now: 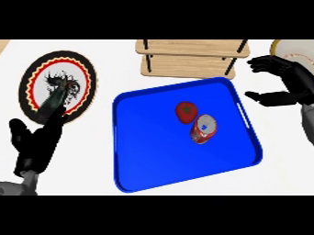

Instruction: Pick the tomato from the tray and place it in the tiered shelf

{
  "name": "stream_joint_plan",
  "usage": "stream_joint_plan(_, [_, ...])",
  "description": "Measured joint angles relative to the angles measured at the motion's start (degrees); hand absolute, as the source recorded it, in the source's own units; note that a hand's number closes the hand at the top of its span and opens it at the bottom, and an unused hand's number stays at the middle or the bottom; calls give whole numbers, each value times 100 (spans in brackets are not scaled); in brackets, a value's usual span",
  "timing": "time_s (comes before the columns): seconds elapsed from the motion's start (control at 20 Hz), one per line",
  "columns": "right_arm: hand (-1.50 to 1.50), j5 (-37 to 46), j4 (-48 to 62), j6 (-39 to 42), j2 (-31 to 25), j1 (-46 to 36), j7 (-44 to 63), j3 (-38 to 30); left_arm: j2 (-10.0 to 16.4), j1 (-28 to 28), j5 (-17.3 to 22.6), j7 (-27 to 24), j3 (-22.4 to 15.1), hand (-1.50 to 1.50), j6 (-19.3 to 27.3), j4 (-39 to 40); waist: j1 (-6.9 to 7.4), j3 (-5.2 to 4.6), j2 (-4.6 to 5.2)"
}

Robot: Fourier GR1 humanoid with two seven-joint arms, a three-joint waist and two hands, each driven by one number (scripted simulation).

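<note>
As the right hand (296, 85) hovers, it half hides a plate (307, 49).

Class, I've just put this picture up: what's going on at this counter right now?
A humanoid robot is set to move the tomato from the blue tray to the wooden tiered shelf behind it, but nothing is held yet. The tomato lies on the tray right next to a can standing upright. The right robot hand is open beside the tray's right edge. The left robot hand rests open at the lower left, near a patterned plate.
</note>
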Motion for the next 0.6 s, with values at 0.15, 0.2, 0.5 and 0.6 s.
stream_joint_plan(0.15, [-150,65,229,599,-117,-262,-159,146,-58,-46,19,134,26,0,-22,43,-23,2,-28])
stream_joint_plan(0.2, [-150,66,260,838,-173,-334,-145,199,-61,-38,6,151,44,0,-12,48,-31,2,-38])
stream_joint_plan(0.5, [-150,-2,-266,1790,-305,-628,529,486,-160,26,-34,268,127,0,30,18,-124,-5,-92])
stream_joint_plan(0.6, [-150,38,-528,1905,-274,-710,906,619,-166,84,-72,193,157,0,-11,21,-139,-4,-102])
